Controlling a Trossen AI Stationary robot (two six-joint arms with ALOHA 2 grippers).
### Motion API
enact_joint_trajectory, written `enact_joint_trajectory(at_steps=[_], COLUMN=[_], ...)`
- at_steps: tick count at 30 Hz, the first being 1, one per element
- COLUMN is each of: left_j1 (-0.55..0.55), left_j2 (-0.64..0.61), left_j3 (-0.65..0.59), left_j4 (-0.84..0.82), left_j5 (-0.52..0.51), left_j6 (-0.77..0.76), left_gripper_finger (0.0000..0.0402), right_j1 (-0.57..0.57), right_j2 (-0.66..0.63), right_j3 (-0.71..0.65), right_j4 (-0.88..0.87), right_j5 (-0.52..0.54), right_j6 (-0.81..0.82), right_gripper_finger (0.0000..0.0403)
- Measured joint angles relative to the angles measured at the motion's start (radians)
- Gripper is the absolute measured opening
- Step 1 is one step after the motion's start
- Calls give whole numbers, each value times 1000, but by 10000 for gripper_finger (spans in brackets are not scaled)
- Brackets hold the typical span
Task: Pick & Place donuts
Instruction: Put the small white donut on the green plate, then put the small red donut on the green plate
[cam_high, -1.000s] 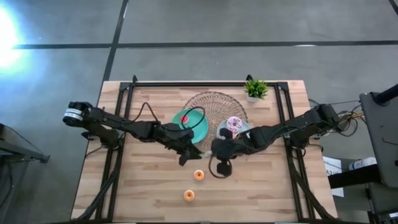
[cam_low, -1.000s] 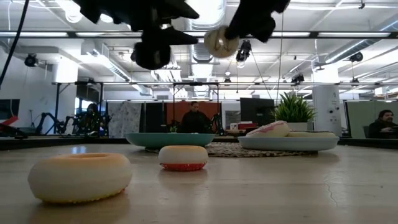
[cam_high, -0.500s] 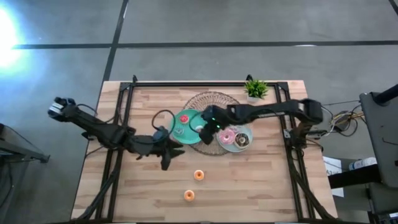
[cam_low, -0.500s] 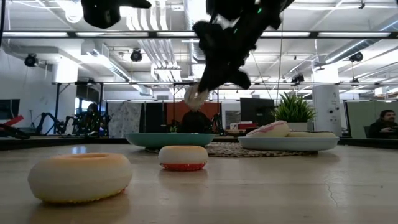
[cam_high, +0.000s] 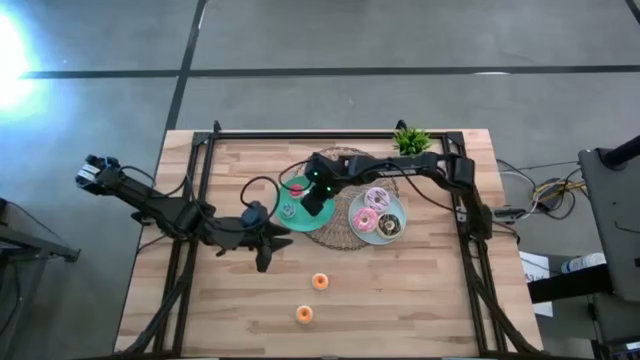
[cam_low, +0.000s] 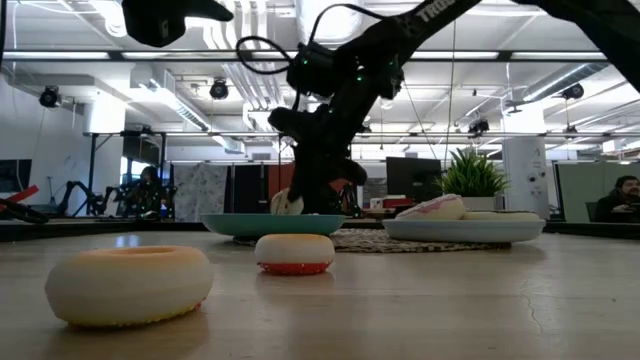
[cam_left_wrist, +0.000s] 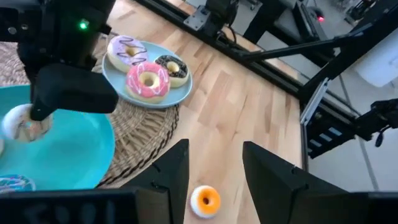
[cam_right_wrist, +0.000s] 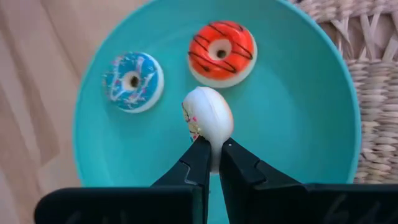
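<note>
My right gripper (cam_right_wrist: 214, 152) is over the teal plate (cam_right_wrist: 311, 124), shut on a small white sprinkled donut (cam_right_wrist: 208, 121). A blue donut (cam_right_wrist: 132, 81) and a red donut (cam_right_wrist: 221, 53) lie flat on that plate. My left gripper (cam_left_wrist: 214, 168) is open and raised over bare table, with an orange donut (cam_left_wrist: 205, 200) below it. A second orange donut (cam_high: 303, 314) lies nearer the near edge. The pink (cam_high: 366, 218), chocolate (cam_high: 389, 227) and lilac-white (cam_high: 377, 197) donuts lie on the light-blue plate (cam_high: 399, 212). My right gripper pinches the white donut by its rim (cam_right_wrist: 211, 144) between the two fingertips (cam_right_wrist: 200, 158), coming from above and slanting down. The donut stands on edge below the fingers, low over the teal plate (cam_low: 270, 222). Whether it touches the plate, I cannot tell.
A round woven mat (cam_high: 345, 165) lies under both plates. A small potted plant (cam_high: 411, 142) stands at the far right corner. A black frame (cam_high: 200, 170) runs along the table's sides. Bare wood lies toward the near edge around the orange donuts. People sit in the room behind.
My right gripper has carried the white donut from above the table's middle toward the far edge and left, then down over the teal plate. My left gripper has drawn back toward the table's left edge and stayed raised.
</note>
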Motion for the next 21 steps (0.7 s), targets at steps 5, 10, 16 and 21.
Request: enact_joint_trajectory(at_steps=[5, 10, 16, 21], left_j1=[0, 0, 1, 1], left_j2=[-2, -3, -4, -4], left_j3=[0, 0, 0, 0], left_j4=[-33, -45, -48, -50], left_j5=[-4, -21, -22, -22], left_j6=[1, 7, 9, 7], left_gripper_finger=[124, 124, 124, 124], right_j1=[-3, 7, 6, 16], right_j2=[52, 53, 52, 21], right_j3=[56, 111, 157, 161], right_j4=[-104, -158, -213, -241], right_j5=[63, 177, 244, 286], right_j6=[-58, -160, -225, -304], right_gripper_finger=[45, 103, 166, 195])
